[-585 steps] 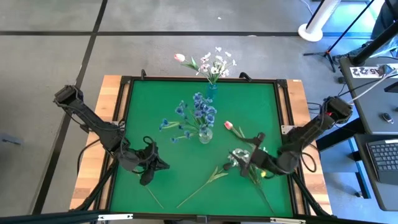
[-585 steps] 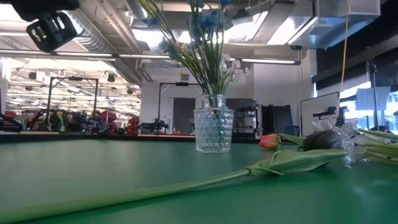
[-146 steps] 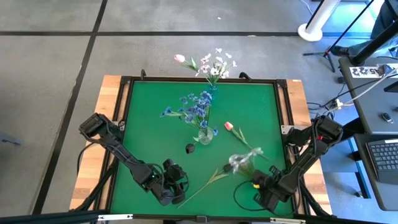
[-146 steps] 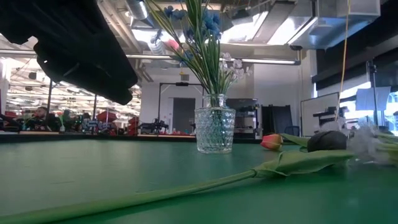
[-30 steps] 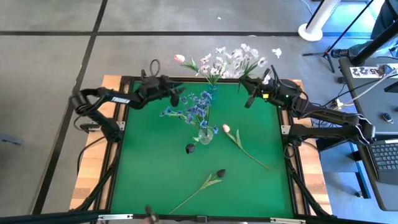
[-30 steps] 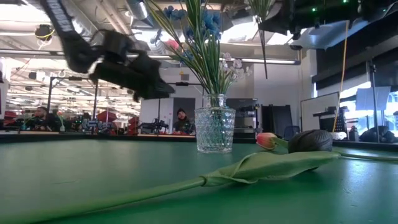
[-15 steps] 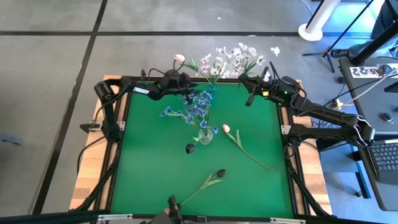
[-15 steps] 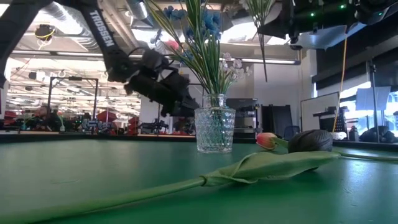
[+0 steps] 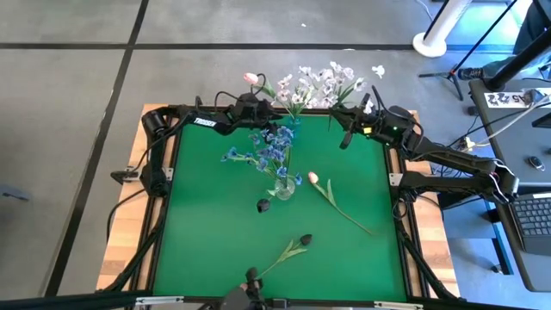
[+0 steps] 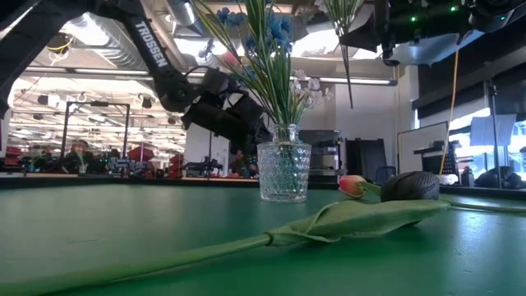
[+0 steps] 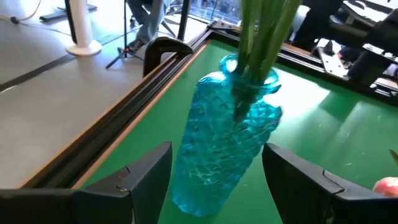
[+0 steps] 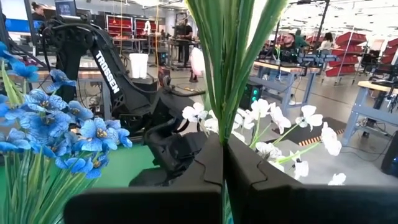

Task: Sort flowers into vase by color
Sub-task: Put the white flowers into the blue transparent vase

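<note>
A blue glass vase stands at the table's far edge and holds white blossoms and a pink tulip. My left gripper is open, one finger on each side of the vase's body, and shows apart from it. At the far right my right gripper is shut on a spray of white flowers. A clear vase of blue flowers stands mid-table. A pink tulip and two near-black tulips lie on the mat. My right gripper pinches the bundled green stalks of the white spray between its two fingers. The fingers lie across the stalks. The spray stands roughly upright and clear of the table, with its blossoms above the gripper and its stalk ends hanging below.
The green mat is bounded by a black frame on a wooden table. The long-stemmed tulips lie across the mat's near and right parts. A keyboard and stands sit beyond the right edge.
My left gripper has moved forward to the table's far edge and now stands around the blue vase.
</note>
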Available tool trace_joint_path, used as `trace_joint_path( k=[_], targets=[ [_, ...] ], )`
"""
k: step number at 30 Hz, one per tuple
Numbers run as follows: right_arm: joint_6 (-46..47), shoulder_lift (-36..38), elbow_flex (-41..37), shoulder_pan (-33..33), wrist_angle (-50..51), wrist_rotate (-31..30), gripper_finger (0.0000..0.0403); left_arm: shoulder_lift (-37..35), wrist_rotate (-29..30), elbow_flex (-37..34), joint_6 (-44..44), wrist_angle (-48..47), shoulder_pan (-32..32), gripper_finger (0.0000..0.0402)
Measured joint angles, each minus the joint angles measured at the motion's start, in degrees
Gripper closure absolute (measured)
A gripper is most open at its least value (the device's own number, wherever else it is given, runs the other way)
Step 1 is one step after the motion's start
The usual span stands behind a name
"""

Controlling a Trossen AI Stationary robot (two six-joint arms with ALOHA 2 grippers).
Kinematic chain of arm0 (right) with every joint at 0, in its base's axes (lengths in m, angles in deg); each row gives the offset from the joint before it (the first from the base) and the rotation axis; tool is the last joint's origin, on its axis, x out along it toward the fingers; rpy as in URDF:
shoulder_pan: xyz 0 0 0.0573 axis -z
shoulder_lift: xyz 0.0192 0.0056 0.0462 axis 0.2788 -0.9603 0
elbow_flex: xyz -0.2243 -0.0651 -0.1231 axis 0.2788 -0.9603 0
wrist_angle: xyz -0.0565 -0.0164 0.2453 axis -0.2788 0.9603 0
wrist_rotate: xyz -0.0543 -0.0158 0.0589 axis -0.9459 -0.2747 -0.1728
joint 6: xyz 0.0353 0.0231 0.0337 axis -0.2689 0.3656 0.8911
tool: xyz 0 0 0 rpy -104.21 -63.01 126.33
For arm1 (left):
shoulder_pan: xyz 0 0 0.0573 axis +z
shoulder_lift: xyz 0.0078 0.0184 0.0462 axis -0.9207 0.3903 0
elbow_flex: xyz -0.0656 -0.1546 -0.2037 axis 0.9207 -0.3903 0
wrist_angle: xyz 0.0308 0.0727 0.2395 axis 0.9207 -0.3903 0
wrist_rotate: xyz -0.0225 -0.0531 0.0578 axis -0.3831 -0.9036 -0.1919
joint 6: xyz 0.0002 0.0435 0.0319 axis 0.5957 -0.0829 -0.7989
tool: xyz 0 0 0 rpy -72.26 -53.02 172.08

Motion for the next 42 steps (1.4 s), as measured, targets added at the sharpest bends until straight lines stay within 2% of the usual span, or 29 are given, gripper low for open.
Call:
trace_joint_path(
  k=[15,32,37,42],
  targets=[
    [-1.36,-0.01,0.00,0.00,2.20,0.48,0.0402,0.04,1.60,6.17,-4.93,-8.86,-1.90,0.0155],
    [-2.01,-0.78,0.04,0.00,2.94,2.25,0.0402,0.04,4.69,6.25,-7.57,-6.94,-3.07,0.0156],
    [-2.03,-0.98,0.04,0.00,3.26,3.02,0.0402,0.04,7.96,6.25,-8.90,-5.44,-3.78,0.0156],
    [-2.03,-1.36,0.04,0.00,3.71,3.52,0.0402,0.04,7.65,6.25,-9.01,-5.28,-3.78,0.0156]
  ],
)
